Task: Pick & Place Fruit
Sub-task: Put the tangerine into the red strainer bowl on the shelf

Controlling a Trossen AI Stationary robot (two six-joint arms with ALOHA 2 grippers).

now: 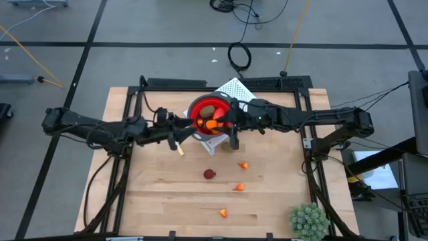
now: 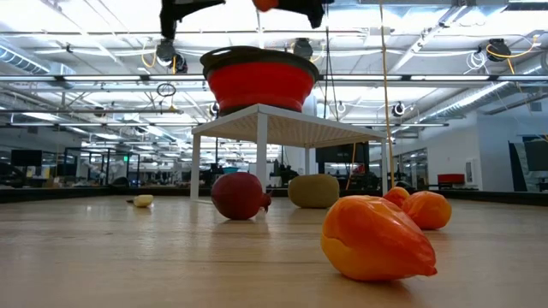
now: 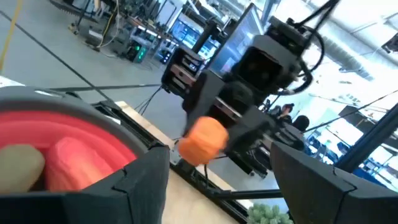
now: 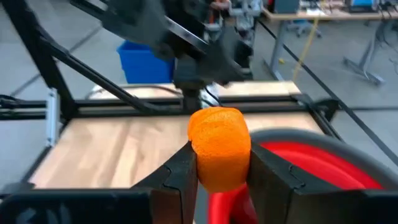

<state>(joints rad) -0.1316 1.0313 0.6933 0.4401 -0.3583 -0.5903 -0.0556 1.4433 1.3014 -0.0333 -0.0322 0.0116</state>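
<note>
A: Start with the biggest thing. What carries it all?

B: A pale wooden plank surface (image 1: 160, 201) in a dark frame. Near its far middle stands a small white perforated stand (image 2: 287, 128), and on that sits a round red bowl with a dark rim (image 1: 208, 115).

A: And the arms?

B: Both reach in toward the bowl. The left end effector (image 3: 217, 180) is at the bowl's left rim with its fingers spread and nothing between them. The right end effector (image 4: 219, 168) is over the bowl's edge, clenched on a rounded orange toy fruit piece (image 4: 219, 146).

A: What is already in the bowl?

B: An olive-brown oval piece (image 1: 208, 110) and a pale red piece (image 3: 78, 162) lie inside.

A: What is on the wood?

B: A dark red ball (image 1: 209, 174) sits just in front of the stand. Three small orange pieces are scattered toward the front: one (image 1: 244, 165) to the right of the ball, one (image 1: 240, 187) nearer, one (image 1: 223, 213) nearest the front edge. The low view also shows an olive oval (image 2: 313, 191) beside the stand.

A: Anything else?

B: A spiky green plant ball (image 1: 309, 221) at the front right corner, and a cream-handled knife (image 1: 178, 148) near the left arm.
</note>
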